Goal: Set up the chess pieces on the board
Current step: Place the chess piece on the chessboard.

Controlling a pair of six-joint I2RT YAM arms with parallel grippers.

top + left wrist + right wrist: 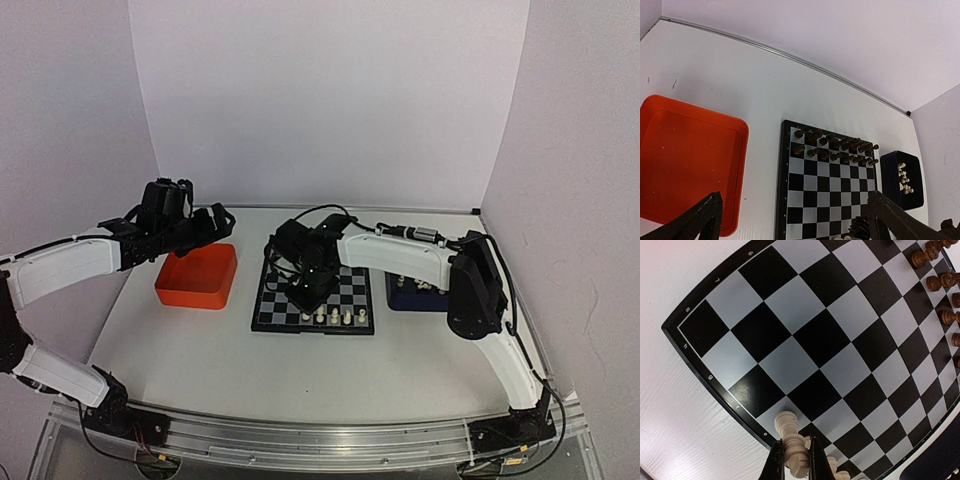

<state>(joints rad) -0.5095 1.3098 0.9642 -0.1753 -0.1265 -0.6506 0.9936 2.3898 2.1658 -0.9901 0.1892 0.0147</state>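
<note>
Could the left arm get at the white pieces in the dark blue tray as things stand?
Probably not. The left claw hangs open near the orange tray, while the white pieces lie in the dark blue tray beyond the board, and the right arm stretches across above that tray.

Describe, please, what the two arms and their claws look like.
Both the left arm and the right arm have smooth white shells on their long links, with black joints and black bases. Thin black cables run along them. The left claw and the right claw are black, each with two thick, wedge-shaped fingers.
</note>
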